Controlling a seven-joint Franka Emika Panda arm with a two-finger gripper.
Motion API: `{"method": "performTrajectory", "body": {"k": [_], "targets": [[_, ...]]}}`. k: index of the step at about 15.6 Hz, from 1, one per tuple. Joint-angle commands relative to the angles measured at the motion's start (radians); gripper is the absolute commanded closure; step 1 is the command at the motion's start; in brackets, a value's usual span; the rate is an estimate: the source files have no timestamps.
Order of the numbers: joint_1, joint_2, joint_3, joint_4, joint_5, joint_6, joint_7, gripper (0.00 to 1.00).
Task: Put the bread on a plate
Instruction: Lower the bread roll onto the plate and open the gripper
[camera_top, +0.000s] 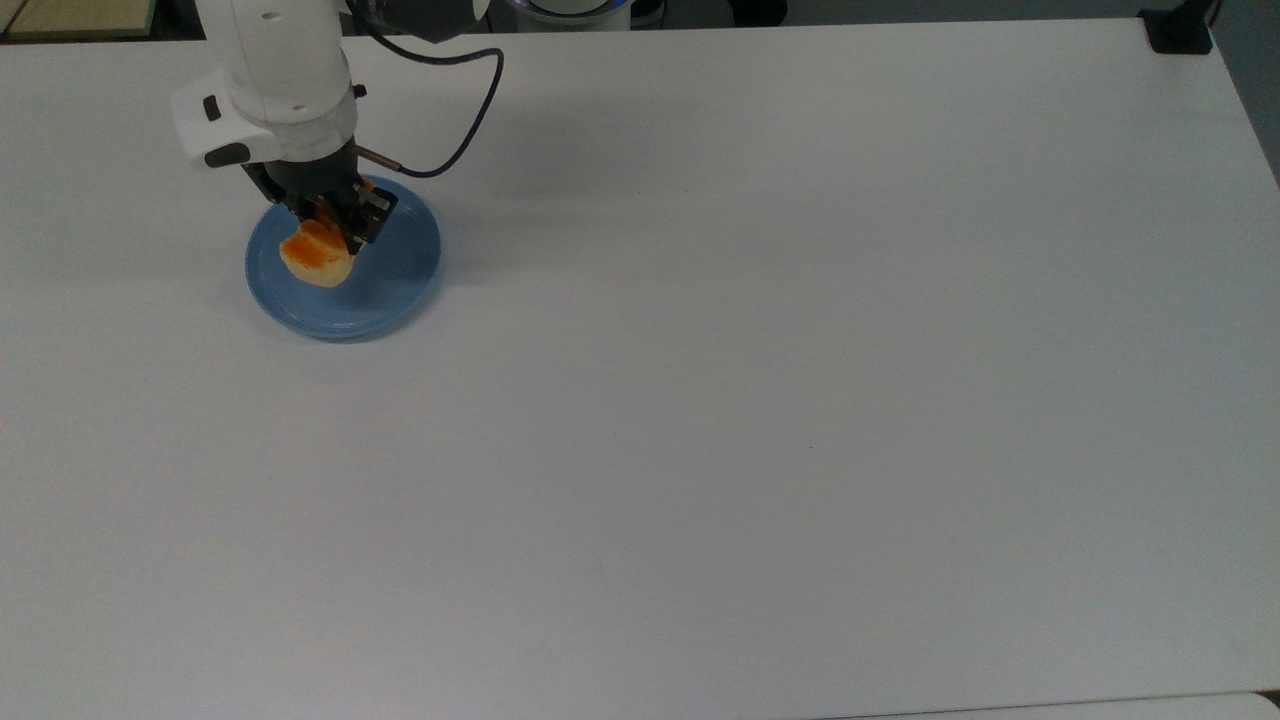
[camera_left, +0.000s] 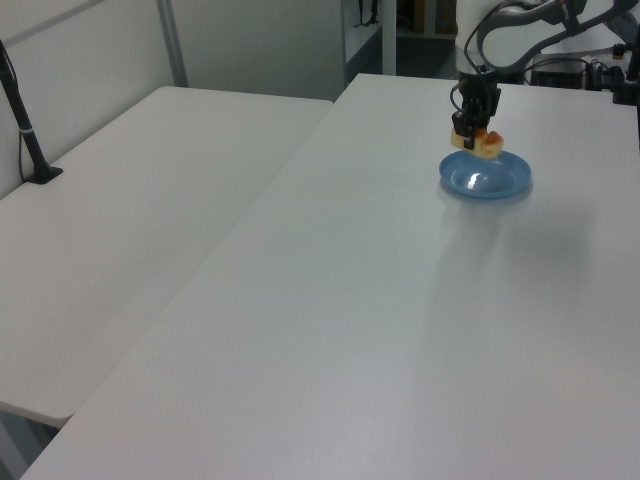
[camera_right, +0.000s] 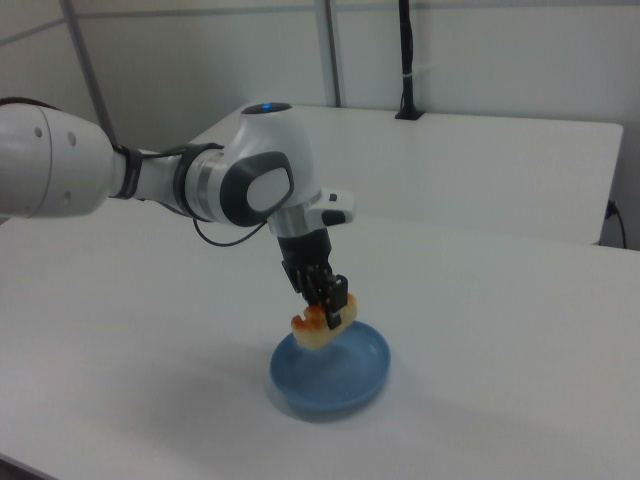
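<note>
The bread (camera_top: 314, 257), orange-brown on top with pale sides, hangs tilted just above the light-blue plate (camera_top: 400, 270), over the plate's half nearer the top view's left. My gripper (camera_top: 335, 222) is shut on the bread from above. The left view has the bread (camera_left: 485, 142) over the far rim of the plate (camera_left: 495, 180), under the gripper (camera_left: 473, 128). From the right view the bread (camera_right: 322, 328) is a little above the plate (camera_right: 345, 385) with the gripper (camera_right: 328, 303) clamped on its middle. Whether the bread touches the plate I cannot tell.
The plate sits on a wide white table (camera_top: 760, 380). A second white table (camera_left: 130, 240) adjoins it on the left view's left. A black clamp base (camera_top: 1180, 30) sits at the top view's far right corner. The arm's cable (camera_top: 460, 120) loops beside the wrist.
</note>
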Motion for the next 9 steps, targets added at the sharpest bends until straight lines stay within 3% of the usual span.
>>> {"method": "performTrajectory", "body": {"k": [1,5,6,7,9], "targets": [[-0.005,0.002,-0.004,-0.08,-0.028,0.108,-0.011,0.56],[-0.003,0.009,-0.004,-0.087,-0.029,0.117,-0.009,0.53],[-0.003,0.011,-0.004,-0.087,-0.029,0.116,-0.009,0.38],[-0.003,0.011,-0.005,-0.087,-0.029,0.11,-0.008,0.06],[-0.003,0.01,-0.005,-0.087,-0.029,0.107,-0.008,0.0]]}}
